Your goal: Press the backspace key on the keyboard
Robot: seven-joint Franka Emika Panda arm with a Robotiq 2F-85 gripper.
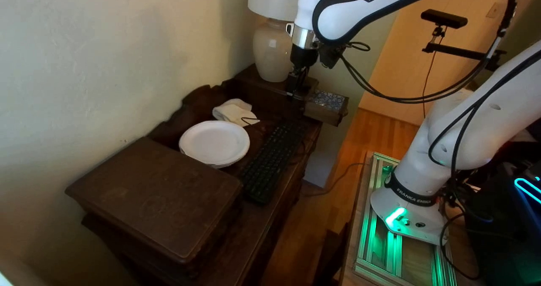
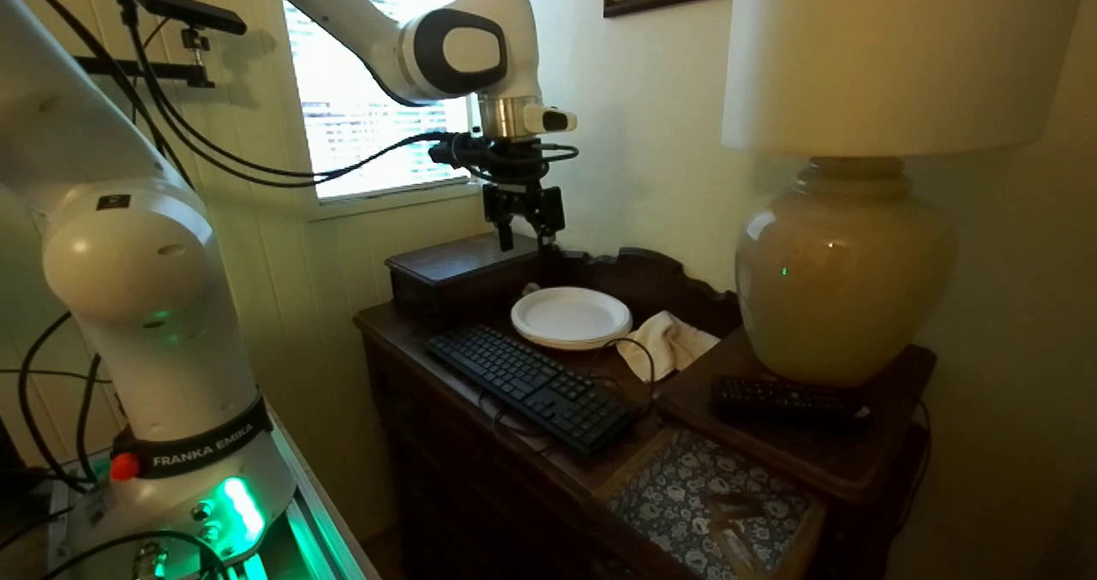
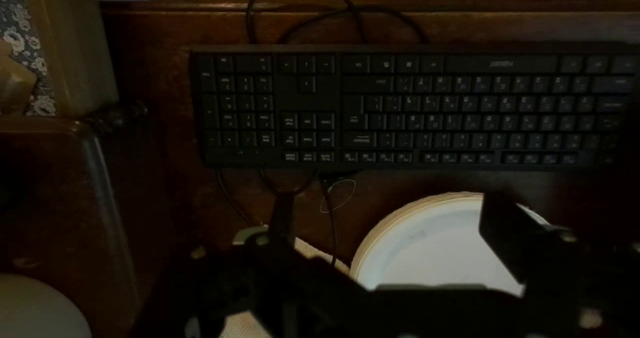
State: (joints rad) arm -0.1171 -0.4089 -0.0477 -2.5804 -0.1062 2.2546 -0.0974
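The long black keyboard lies on the dark wooden dresser in both exterior views (image 1: 270, 161) (image 2: 531, 383). In the wrist view the keyboard (image 3: 415, 103) spans the upper middle, with its lettering upside down. The backspace key (image 3: 359, 139) is in the row nearest the function keys, just right of the wrist view's centre. My gripper (image 3: 390, 213) is open and empty, its two dark fingers wide apart. In both exterior views the gripper (image 1: 292, 87) (image 2: 526, 242) points down and hangs well above the dresser, touching nothing. In the wrist view the fingers lie over the plate side of the keyboard.
White plates (image 1: 214, 143) and a cream cloth (image 2: 667, 344) lie beside the keyboard. A wooden box (image 1: 156, 197) stands at one end. A lamp (image 2: 844, 272) and a remote (image 2: 784, 400) are on a raised shelf, above an open drawer (image 2: 703, 494). Thin cables (image 3: 332, 218) run around the keyboard.
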